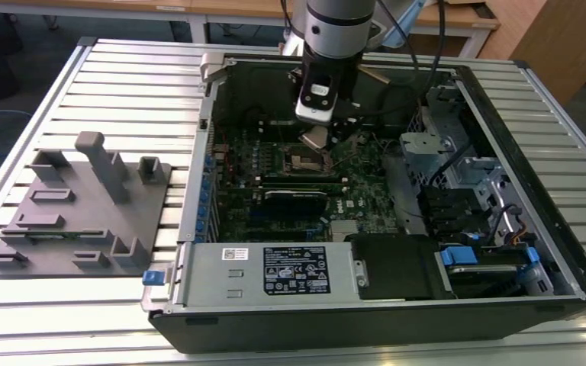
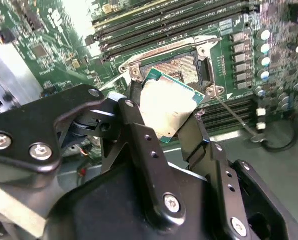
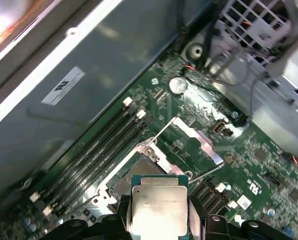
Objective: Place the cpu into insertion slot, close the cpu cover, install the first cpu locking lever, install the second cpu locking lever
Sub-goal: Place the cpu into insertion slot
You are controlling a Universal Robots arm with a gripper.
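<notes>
**Chip held over the open socket**

You are looking into an open computer case (image 1: 537,252) lying on a slatted metal table (image 1: 120,84). The green board (image 1: 365,171) is lying flat on the case floor.

Your gripper (image 2: 165,119) is reaching down into the case near its far wall in the exterior view. Its two black fingers (image 2: 134,120) are clamping the cpu (image 2: 170,106) by two opposite edges. The dull silver top is facing the camera in both wrist views.

The insertion slot (image 2: 183,66) is sitting on the board beside the long black memory slots (image 2: 164,20), toward the board's far edge in the exterior view. It is showing its bare pin field inside a silver rim, so nothing is seated in it yet. The cpu cover (image 3: 196,140) is standing swung open at one end of the slot, between the two banks of memory slots.

The relation that matters: the chip is hanging just above the slot, apart from it, and overlapping its near rim in the second wrist view. The slot is lying below and slightly beyond the held chip. The chip is square, so it has no long axis. It appears to be tilted, with its edges not lining up with the slot's rim.
</notes>
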